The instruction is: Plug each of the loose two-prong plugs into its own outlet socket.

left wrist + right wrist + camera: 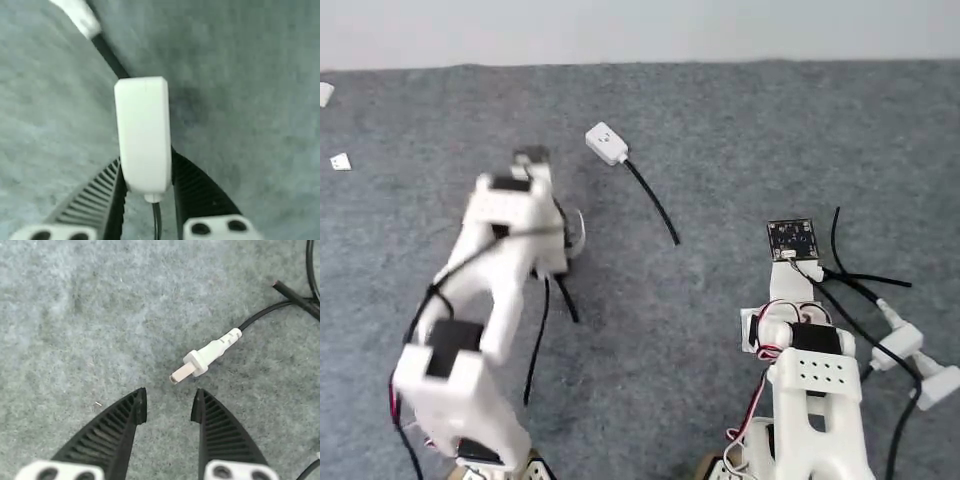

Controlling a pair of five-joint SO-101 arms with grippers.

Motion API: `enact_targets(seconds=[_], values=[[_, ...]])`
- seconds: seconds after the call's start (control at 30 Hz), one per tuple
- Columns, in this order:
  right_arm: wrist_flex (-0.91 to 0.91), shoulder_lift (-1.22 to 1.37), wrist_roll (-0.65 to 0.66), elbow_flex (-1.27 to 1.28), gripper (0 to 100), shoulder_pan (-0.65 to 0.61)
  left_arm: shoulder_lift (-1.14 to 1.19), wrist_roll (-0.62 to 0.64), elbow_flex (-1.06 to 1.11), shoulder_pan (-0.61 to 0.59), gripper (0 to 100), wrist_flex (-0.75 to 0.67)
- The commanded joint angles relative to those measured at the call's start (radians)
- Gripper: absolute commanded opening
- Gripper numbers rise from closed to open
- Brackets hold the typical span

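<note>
Noted grey carpet [700,120] throughout. Found left gripper [146,162] clamped on a white connector [142,115], likely for carrying to the loose socket [606,143] nearby. Found right gripper [170,405] spread apart just short of a plug [205,357] lying flat, likely lined up for pickup.

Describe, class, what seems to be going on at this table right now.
The left gripper is shut on a white connector block with a cord. The right gripper hangs open over the grey carpet, where a loose two-prong plug lies just ahead of its fingertips, untouched.
</note>
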Motion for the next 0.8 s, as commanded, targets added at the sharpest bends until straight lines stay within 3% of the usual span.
enact_targets(seconds=[0.0,0.27,0.47,0.53,0.7,0.77], values=[[-0.018,-0.021,0.012,-0.006,14.7,-0.002,-0.292,-0.081,0.386,0.087,1,-0.218],[-0.013,-0.021,0.008,-0.005,14.7,-0.002,-0.453,-0.155,0.680,0.235,2,-0.399],[-0.018,-0.021,0.008,0.005,14.7,-0.002,-0.462,-0.158,0.713,0.285,2,-0.419],[-0.018,-0.021,0.008,0.005,14.7,-0.002,-0.462,-0.155,0.714,0.285,8,-0.416],[-0.025,-0.021,0.008,0.008,14.7,-0.002,-0.465,-0.153,0.711,0.269,34,-0.362],[-0.038,-0.021,0.008,0.011,14.7,-0.002,-0.466,-0.153,0.713,0.267,40,-0.358]])
